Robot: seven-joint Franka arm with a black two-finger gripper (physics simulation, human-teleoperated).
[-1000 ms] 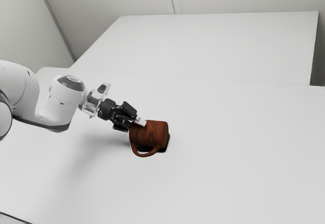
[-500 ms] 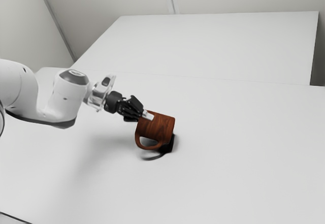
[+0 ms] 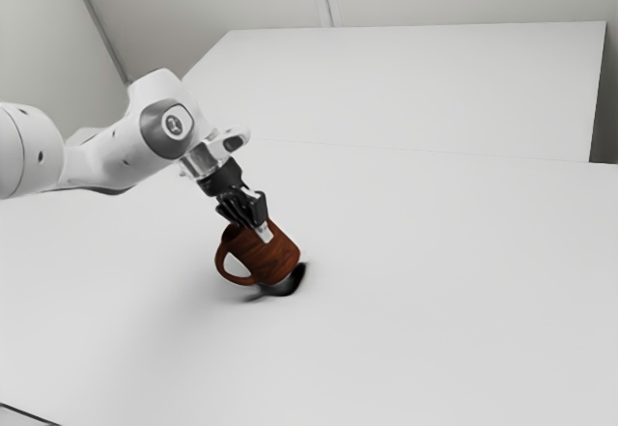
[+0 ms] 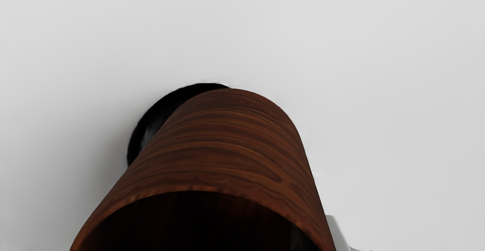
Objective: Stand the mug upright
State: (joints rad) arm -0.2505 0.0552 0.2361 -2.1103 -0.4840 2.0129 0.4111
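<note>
No text, label, brand or number can be read here. In the exterior view there is one small light mark [image 3: 174, 124], which sits on the dark round cap [image 3: 153, 133] at a joint of the white arm [image 3: 124, 154]. It looks like an emblem, but it is too small for me to tell any letter or figure in it.

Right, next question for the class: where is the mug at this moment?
The mug is a little toward the exterior view's left from the middle, tilted in the gripper, its dark shadow beneath it on the white table.
</note>
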